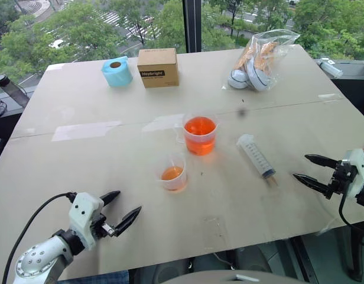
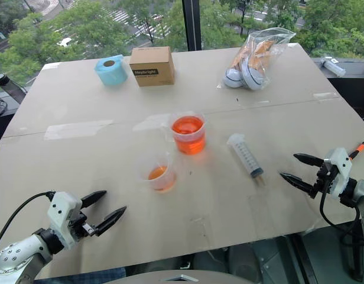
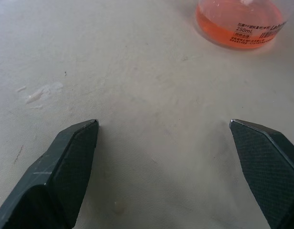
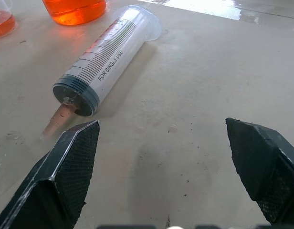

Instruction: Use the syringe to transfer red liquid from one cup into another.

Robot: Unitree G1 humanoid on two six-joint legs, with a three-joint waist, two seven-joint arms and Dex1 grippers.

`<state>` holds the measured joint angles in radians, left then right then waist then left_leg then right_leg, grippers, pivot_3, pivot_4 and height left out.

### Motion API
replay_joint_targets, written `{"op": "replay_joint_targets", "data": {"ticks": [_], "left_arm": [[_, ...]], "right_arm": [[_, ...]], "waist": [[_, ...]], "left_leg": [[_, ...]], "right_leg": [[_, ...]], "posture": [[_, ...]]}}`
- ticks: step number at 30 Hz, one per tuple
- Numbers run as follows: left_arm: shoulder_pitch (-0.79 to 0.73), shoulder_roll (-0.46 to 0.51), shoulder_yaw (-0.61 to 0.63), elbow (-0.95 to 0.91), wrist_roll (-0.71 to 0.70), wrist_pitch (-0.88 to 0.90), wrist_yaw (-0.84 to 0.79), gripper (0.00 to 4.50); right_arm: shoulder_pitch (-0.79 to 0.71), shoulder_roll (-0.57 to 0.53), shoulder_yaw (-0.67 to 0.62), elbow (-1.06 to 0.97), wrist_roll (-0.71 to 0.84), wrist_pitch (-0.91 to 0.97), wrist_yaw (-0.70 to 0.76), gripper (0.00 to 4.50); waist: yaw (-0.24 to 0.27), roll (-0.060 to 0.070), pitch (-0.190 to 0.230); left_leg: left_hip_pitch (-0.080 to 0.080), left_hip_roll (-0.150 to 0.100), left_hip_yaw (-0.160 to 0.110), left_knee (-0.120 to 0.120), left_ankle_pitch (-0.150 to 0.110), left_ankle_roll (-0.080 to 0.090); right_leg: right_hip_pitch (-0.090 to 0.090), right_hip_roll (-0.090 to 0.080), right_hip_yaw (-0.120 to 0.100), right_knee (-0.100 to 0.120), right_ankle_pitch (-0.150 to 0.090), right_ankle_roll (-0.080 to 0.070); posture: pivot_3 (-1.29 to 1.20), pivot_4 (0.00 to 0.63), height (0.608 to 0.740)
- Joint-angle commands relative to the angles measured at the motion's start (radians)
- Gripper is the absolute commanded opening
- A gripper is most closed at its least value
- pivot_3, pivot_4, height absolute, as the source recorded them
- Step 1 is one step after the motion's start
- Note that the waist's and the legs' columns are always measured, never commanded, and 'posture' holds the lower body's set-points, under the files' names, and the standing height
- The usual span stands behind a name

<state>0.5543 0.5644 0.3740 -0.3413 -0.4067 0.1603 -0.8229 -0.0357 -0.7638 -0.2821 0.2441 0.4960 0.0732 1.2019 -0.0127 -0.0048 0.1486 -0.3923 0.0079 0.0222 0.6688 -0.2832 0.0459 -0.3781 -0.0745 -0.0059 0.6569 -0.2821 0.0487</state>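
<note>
- Worktop [image 1: 99, 171]: matt pale board, faintly scuffed, with glossy tape strips.
- Syringe [image 1: 256, 156], larger cup [image 1: 200, 135], smaller cup [image 1: 173, 171]: clear, smooth plastic.
- Box [image 1: 158, 67]: matt brown cardboard.
- Bag [image 1: 262, 56]: glossy transparent film.
- Jaws: black, finely textured pads.

Pale table set before a window, in daylight

A wide beige table [image 1: 81, 154], crossed by a seam, is placed against a large window [image 1: 111, 23] split by a dark upright frame [image 1: 192, 23]; green trees [image 1: 70, 35] and a street are seen outside.
</note>
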Motion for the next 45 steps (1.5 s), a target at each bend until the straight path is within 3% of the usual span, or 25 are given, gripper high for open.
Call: {"op": "replay_joint_targets", "data": {"ticks": [1, 9, 19, 24, 29, 35, 40, 42, 45], "left_arm": [[0.028, 0.000, -0.008, 0.009, 0.014, -0.008, -0.004, 4.50], [0.019, 0.017, -0.016, -0.091, -0.009, 0.079, 0.031, 4.50], [-0.047, 0.059, -0.009, -0.309, -0.088, 0.315, 0.131, 4.50], [-0.074, 0.096, 0.013, -0.358, -0.115, 0.381, 0.137, 4.50], [-0.082, 0.187, 0.145, -0.341, -0.201, 0.416, 0.037, 4.50], [-0.026, 0.224, 0.240, -0.247, -0.174, 0.342, -0.080, 4.50], [-0.060, 0.286, 0.379, -0.277, -0.362, 0.410, -0.190, 4.50], [-0.106, 0.352, 0.416, -0.298, -0.450, 0.472, -0.209, 4.50], [-0.239, 0.468, 0.437, -0.322, -0.614, 0.561, -0.181, 4.50]], "right_arm": [[-0.035, -0.015, -0.019, 0.012, 0.000, -0.020, 0.018, 4.44], [-0.072, -0.036, 0.004, 0.039, -0.044, -0.010, 0.037, 4.44], [-0.084, -0.065, 0.021, -0.021, -0.069, 0.078, 0.027, 4.44], [-0.091, -0.109, 0.037, -0.159, -0.024, 0.263, 0.000, 4.44], [-0.178, -0.172, 0.086, -0.342, 0.023, 0.492, -0.038, 4.44], [-0.293, -0.164, 0.182, -0.363, -0.009, 0.621, -0.109, 4.44], [-0.407, -0.175, 0.289, -0.490, -0.001, 0.836, -0.187, 4.44], [-0.465, -0.140, 0.325, -0.505, -0.017, 0.865, -0.234, 4.44], [-0.571, -0.106, 0.386, -0.527, -0.010, 1.081, -0.324, 4.44]], "waist": [[0.000, 0.000, 0.000], [0.002, 0.001, -0.001], [0.002, 0.001, 0.000], [0.000, 0.001, 0.000], [-0.001, 0.000, 0.000], [0.002, -0.001, 0.000], [0.003, -0.001, 0.001], [0.002, -0.001, 0.001], [0.003, -0.001, 0.001]], "left_leg": [[0.000, 0.000, 0.000, 0.000, 0.000, 0.000], [0.000, 0.000, 0.000, 0.000, 0.000, 0.000], [-0.001, 0.000, 0.000, 0.000, 0.000, 0.000], [-0.001, 0.000, 0.000, 0.000, 0.000, 0.000], [-0.001, 0.000, -0.001, 0.000, 0.000, 0.000], [-0.003, 0.000, -0.001, 0.000, 0.000, 0.000], [-0.007, 0.000, -0.002, 0.000, 0.002, -0.003], [-0.007, 0.000, -0.003, 0.000, 0.001, -0.003], [-0.007, 0.000, -0.004, 0.000, 0.001, -0.003]], "right_leg": [[0.000, 0.000, 0.000, 0.000, 0.000, 0.000], [0.000, 0.000, 0.000, 0.000, 0.001, 0.001], [0.000, 0.000, 0.000, -0.001, 0.001, 0.001], [0.000, 0.000, 0.000, 0.000, 0.001, 0.002], [-0.001, 0.000, -0.001, 0.000, 0.001, 0.002], [-0.001, 0.000, -0.002, -0.003, -0.001, -0.001], [-0.002, 0.000, -0.003, -0.008, 0.000, 0.000], [-0.002, 0.000, -0.004, -0.008, 0.000, 0.000], [-0.002, -0.001, -0.004, -0.008, 0.000, -0.001]], "posture": [[0.00, 0.150, 0.740], [0.00, 0.150, 0.740], [0.00, 0.150, 0.740], [0.00, 0.150, 0.740], [0.00, 0.150, 0.740], [0.00, 0.150, 0.740], [0.00, 0.150, 0.740], [0.00, 0.150, 0.740], [0.00, 0.150, 0.740]]}}
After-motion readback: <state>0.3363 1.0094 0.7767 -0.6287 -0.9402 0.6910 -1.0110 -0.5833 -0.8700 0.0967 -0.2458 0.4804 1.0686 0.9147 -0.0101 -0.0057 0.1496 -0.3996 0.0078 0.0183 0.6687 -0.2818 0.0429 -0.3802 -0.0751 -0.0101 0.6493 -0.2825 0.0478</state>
